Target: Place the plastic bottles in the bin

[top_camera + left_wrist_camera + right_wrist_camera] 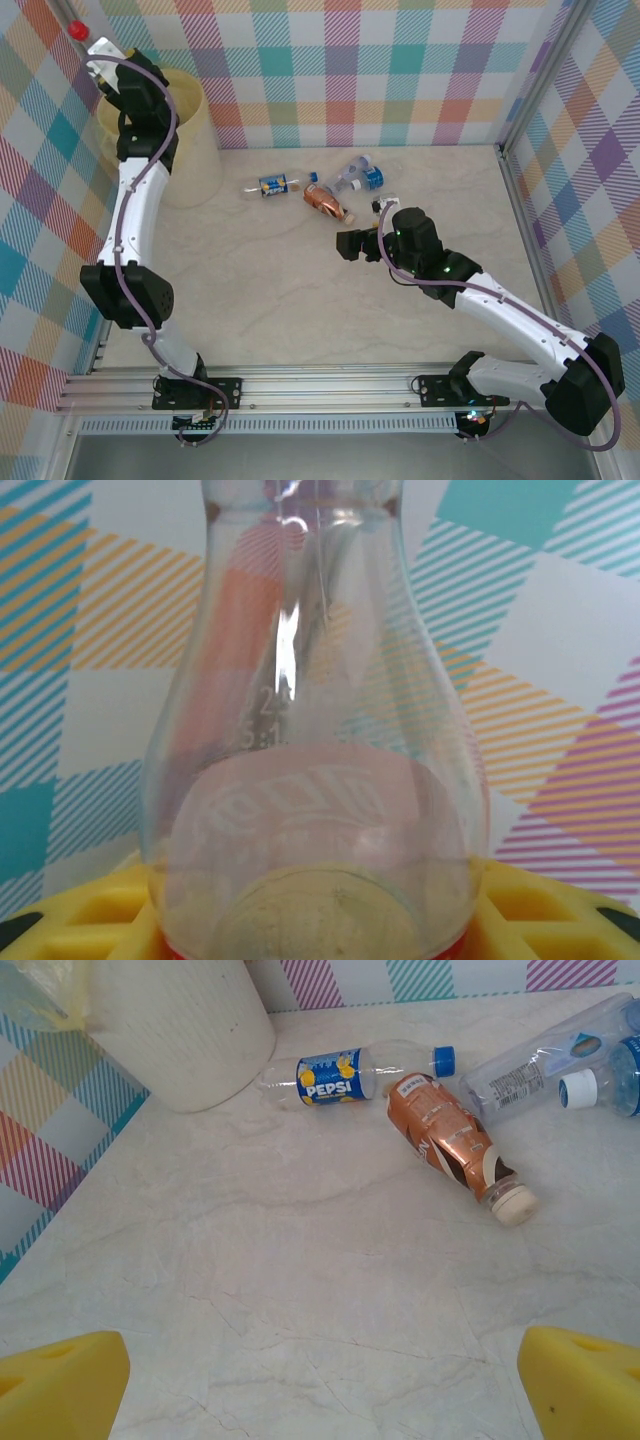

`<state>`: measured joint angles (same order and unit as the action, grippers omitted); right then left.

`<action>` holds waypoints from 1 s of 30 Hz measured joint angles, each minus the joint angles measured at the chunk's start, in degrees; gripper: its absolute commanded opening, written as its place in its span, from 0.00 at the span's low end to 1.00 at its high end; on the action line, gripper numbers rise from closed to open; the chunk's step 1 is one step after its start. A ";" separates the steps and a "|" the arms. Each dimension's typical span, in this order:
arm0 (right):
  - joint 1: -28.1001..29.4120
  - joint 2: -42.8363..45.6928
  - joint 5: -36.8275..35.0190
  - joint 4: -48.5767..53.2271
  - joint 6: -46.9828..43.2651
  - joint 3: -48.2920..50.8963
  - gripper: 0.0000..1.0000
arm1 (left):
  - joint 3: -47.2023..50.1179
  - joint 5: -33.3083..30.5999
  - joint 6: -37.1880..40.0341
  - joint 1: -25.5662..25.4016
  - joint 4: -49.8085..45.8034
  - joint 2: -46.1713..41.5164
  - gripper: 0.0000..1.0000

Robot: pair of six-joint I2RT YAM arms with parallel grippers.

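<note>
While the left arm (pixel 130 220) is stretched way up into the far-left corner, the left fingers (pixel 90 912) are clamped on a clear bottle (pixel 315 730) with a red cap. In the wrist view the yellow fingers sit on either side of the bottle's lower body, with a sliver of red at the very bottom edge. From the top camera that bottle is up by the left rim of the bin (pixel 195 110), the big pale-yellow bucket standing at the far left of the counter (pixel 300 310). Honestly can't tell if it's right over the opening or just beside it. The right fingers (pixel 60 1385) are spread wide with nothing between them, above bare counter and facing the bottles lying out there. Four of those are on their sides in a loose cluster at the far middle of the counter. A Pepsi bottle (pixel 345 1073) with a blue cap lies nearest the bin. A brown bottle (pixel 450 1140) has its base end just beside the Pepsi cap and its cream cap pointing toward the near side. Further right there's a clear bottle with a blue label (pixel 535 1065), and a bluish bottle with a white cap (pixel 620 1085) is right up against it.
</note>
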<state>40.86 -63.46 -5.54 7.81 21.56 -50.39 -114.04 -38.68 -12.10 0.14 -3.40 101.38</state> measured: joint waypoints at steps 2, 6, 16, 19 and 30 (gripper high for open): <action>0.00 -0.04 0.00 0.00 0.00 -0.02 1.00 | -2.62 0.02 -0.02 0.81 -1.64 1.64 0.52; 0.00 -0.52 0.00 0.11 0.02 -0.63 1.00 | -5.79 0.07 -0.72 2.23 -6.21 4.63 0.51; 0.00 -2.03 -0.02 0.57 0.22 -1.88 1.00 | -11.17 2.78 -4.57 4.96 -20.39 10.36 0.47; 0.00 -2.51 -0.02 0.92 0.22 -2.01 1.00 | -13.11 3.91 -6.45 5.05 -24.28 10.75 0.45; 0.00 -4.13 0.00 1.14 0.22 -2.56 1.00 | -14.49 7.10 -11.23 5.05 -34.62 10.75 0.43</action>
<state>40.86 -67.59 -5.54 8.95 21.78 -52.95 -128.53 -31.57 -23.33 5.19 -38.02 112.14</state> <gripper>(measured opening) 0.996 0.480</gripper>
